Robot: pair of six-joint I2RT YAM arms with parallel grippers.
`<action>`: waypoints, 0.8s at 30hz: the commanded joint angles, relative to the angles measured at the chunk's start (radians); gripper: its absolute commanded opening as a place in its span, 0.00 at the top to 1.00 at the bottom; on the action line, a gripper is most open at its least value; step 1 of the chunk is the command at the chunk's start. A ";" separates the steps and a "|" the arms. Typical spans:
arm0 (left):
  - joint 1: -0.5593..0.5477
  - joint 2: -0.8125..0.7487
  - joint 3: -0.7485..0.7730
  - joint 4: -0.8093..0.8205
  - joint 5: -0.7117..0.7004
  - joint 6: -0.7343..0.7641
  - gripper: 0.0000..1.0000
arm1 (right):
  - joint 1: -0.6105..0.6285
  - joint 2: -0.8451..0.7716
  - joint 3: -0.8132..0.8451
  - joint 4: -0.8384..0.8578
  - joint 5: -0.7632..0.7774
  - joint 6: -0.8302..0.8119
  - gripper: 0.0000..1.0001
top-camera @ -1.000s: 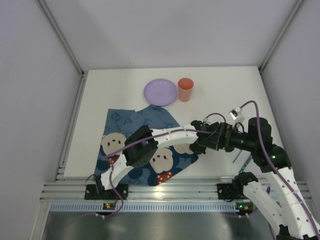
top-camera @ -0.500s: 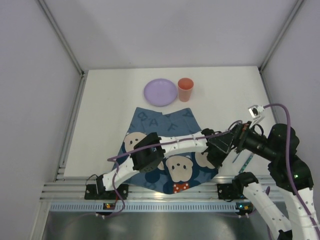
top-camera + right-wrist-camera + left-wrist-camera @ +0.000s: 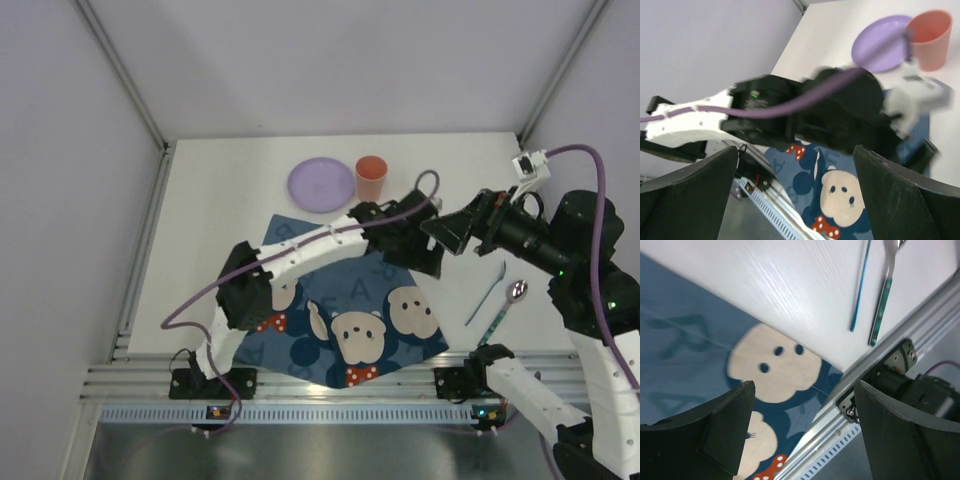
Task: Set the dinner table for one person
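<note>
The dinner table (image 3: pixel 215 210) is the white top under everything. A dark blue bear-print mat (image 3: pixel 350 315) lies flat near its front edge. My left gripper (image 3: pixel 424 258) hangs open above the mat's far right corner, and in the left wrist view the left gripper (image 3: pixel 804 390) has nothing between its fingers, with the mat (image 3: pixel 715 345) below. Just to its right, my right gripper (image 3: pixel 442 231) is open and empty, pointing left at the left arm. A purple plate (image 3: pixel 321 185) and an orange cup (image 3: pixel 371 179) stand at the back.
A thin blue utensil (image 3: pixel 487 292) and a green-handled spoon (image 3: pixel 507 308) lie right of the mat; both also show in the left wrist view, utensil (image 3: pixel 860 290) and spoon (image 3: pixel 883 295). A metal rail (image 3: pixel 330 380) runs along the front edge. Grey walls close the sides.
The mat slid right and now lies spread flat. My left gripper opened, let go of the mat and moved back and right. The right arm swung up and back to the right.
</note>
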 commanded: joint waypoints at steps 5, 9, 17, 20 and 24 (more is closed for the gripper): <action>0.268 -0.324 -0.260 -0.089 -0.187 0.084 0.15 | 0.001 0.195 0.049 0.117 0.064 0.003 0.00; 0.409 -0.428 -0.420 -0.113 -0.253 0.143 0.15 | -0.009 0.336 0.022 0.118 0.055 0.017 0.00; 0.724 -0.473 -0.681 -0.058 -0.253 0.221 0.17 | -0.039 0.638 -0.023 0.140 0.047 -0.014 0.00; 0.785 -0.446 -0.693 -0.064 -0.279 0.244 0.19 | -0.071 0.747 -0.020 0.147 0.040 -0.027 0.00; 0.822 -0.390 -0.691 -0.038 -0.265 0.276 0.22 | -0.114 0.880 0.003 0.167 0.007 -0.047 0.00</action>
